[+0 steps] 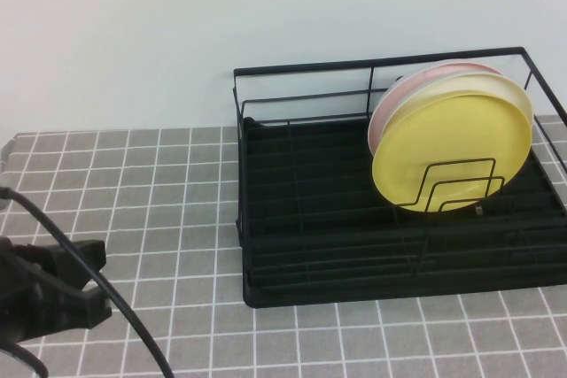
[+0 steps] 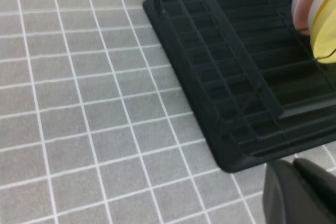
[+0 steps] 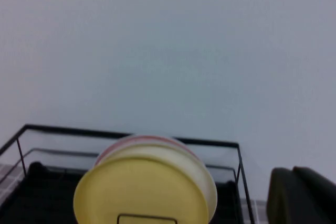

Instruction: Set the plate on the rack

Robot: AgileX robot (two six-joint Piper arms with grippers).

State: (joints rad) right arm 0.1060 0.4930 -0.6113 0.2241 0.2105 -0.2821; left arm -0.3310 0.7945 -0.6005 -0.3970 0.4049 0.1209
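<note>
One rack (image 1: 354, 219) is present, black wire with a slatted base, on the right half of the desk (image 1: 151, 210). Three plates stand on edge in it, leaning together at its right end: the yellow plate (image 1: 447, 152) in front behind the upright wire dividers, a white plate (image 1: 518, 95) touching it behind, and a pink plate (image 1: 425, 77) rearmost.

The left gripper (image 1: 62, 294) is raised well above the near left desk corner, well apart from the yellow plate; its fingers are together, holding nothing. The right gripper (image 3: 302, 198) shows only as a dark edge in its wrist view, facing the plates; its fingers are closed on nothing.

The desk is grey tile with white grout, against a plain pale wall (image 1: 177, 33).
</note>
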